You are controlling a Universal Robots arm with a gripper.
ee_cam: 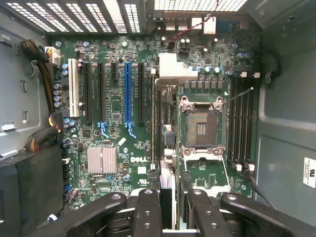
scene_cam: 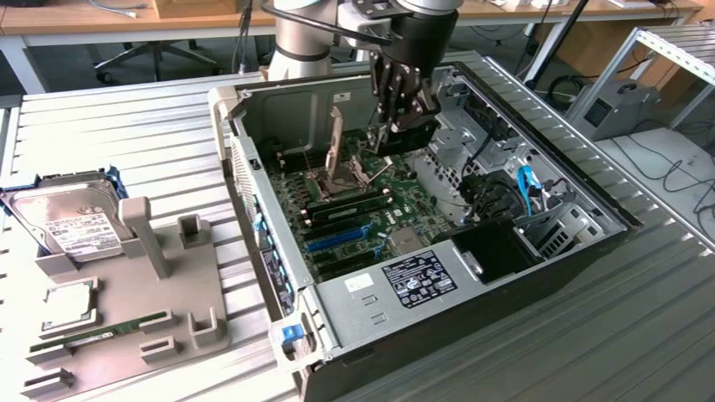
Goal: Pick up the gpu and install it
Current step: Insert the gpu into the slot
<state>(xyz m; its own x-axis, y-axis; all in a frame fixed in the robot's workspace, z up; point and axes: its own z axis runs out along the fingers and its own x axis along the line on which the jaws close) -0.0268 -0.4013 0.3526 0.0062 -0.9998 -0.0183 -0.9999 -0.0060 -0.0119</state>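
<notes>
The end effector [ee_cam: 168,210] pinches the gpu [ee_cam: 166,173] inside the computer case [scene_cam: 581,180]. The card hangs right under it, thin edge down. Its long side runs the same way as the blue slot [ee_cam: 129,91], which lies a little off to one side.

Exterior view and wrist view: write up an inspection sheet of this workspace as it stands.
Surface: slatted metal table carrying an open PC case, motherboard exposed.
Job's things: gpu seen edge-on, held above the motherboard, not yet seated.
Clutter: grey tray with hard drive, CPU and RAM stick.
Grippers: gripper inside the case, jaws closed on the gpu.
Cables: blue cable and a wire bundle inside the case.
Surroundings: office chair, aluminium frame, grey box.
</notes>
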